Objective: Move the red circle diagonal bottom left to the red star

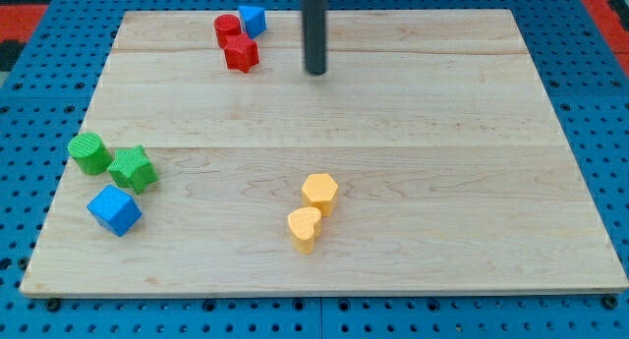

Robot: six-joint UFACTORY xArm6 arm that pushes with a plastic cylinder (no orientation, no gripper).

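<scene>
The red circle (227,28) sits near the view's top, left of centre. The red star (241,53) lies just below and to the right of it, touching it. A blue block (253,21) sits to the right of the red circle, touching it. My tip (314,72) is on the board to the right of the red star, apart from it by a clear gap.
A green cylinder (90,153), a green star (133,169) and a blue cube (114,210) cluster at the view's left. A yellow hexagon (319,193) and a yellow heart (305,228) sit at the bottom centre. The wooden board (442,182) rests on a blue pegboard.
</scene>
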